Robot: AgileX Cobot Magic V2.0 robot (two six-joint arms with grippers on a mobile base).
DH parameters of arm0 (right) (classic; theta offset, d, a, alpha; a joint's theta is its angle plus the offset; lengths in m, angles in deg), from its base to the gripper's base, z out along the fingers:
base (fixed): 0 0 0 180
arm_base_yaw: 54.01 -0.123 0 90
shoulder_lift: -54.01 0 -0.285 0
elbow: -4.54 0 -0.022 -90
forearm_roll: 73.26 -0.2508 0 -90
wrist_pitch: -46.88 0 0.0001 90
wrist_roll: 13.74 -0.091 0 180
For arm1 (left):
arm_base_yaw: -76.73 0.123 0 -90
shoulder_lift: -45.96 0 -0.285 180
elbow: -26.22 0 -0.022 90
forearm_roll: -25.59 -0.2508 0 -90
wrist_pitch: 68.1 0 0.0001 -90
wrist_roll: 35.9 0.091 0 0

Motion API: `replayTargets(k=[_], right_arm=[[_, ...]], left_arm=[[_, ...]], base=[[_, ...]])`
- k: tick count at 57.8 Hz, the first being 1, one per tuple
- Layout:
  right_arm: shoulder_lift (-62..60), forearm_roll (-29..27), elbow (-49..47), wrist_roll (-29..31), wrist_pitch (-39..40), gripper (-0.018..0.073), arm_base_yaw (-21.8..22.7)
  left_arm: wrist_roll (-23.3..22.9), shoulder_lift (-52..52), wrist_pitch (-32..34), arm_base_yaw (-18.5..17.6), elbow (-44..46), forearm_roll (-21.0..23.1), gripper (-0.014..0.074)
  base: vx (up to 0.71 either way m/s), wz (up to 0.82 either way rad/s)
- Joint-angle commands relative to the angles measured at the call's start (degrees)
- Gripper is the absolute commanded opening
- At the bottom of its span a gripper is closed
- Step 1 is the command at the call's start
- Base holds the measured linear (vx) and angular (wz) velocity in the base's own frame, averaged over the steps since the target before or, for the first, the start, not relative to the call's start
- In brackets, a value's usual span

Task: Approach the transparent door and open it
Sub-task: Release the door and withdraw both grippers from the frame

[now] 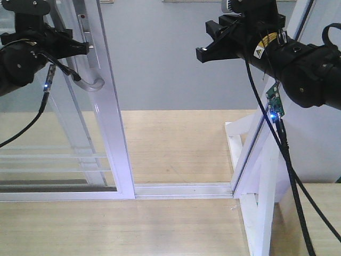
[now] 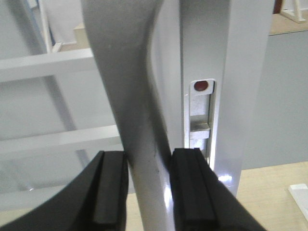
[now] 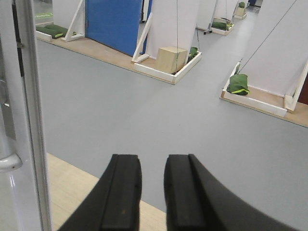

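The transparent door (image 1: 113,112) stands at left, a white-framed glass panel with thin horizontal bars. Its curved grey pull handle (image 1: 90,81) sits on the frame's edge. My left gripper (image 1: 88,48) is at the handle. In the left wrist view the handle (image 2: 130,86) runs between the two black pads (image 2: 110,192), which press on both its sides; my left gripper (image 2: 148,187) is shut on it. A lock slot (image 2: 201,115) with a red dot shows beside it. My right gripper (image 1: 205,40) hangs in the doorway, narrowly open and empty (image 3: 152,187). The door's frame (image 3: 26,96) is at its left.
A floor track (image 1: 181,189) runs from the door to a slanted white post (image 1: 256,149) with a brace (image 1: 234,138). Beyond lie grey floor, a wooden box (image 3: 172,58), green bags (image 3: 238,84) and a blue panel (image 3: 113,21).
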Motion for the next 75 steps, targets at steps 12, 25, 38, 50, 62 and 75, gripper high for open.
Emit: replayTargets(k=[12,25,38,50,62,75], right_arm=[[-2.63,0.02,-1.62,0.48,4.96,0.0243,0.24],[-2.63,0.02,-1.62,0.48,5.01,0.0243,0.24],[-2.63,0.02,-1.62,0.48,4.67,0.0243,0.24],[-4.92,0.28,-1.62,1.53,-2.76,0.0243,0.24],[-13.55,0.22,-1.62,2.98,-18.51,0.0172,0.24],[-28.10,0.22,6.62,2.98,-22.22,-0.0015,0.24]], left_arm=[[2.84,-3.58,2.61,3.66,1.92,0.02,0.0261],[3.67,-8.19,1.04,3.66,-1.52,-0.03,0.0235],[3.38,-16.03,0.98,3.60,-11.14,0.02,0.0230],[3.66,-26.96,-3.06,3.60,-21.08,-0.36,0.0230],[5.02,-38.46,-13.94,3.60,-26.46,-4.95,0.0230],[4.49,-51.60,-24.51,3.60,-30.93,-4.45,0.0094]], base=[[0.00,0.01],[0.00,0.00],[0.00,0.00],[0.00,0.00],[0.00,0.00],[0.00,0.00]])
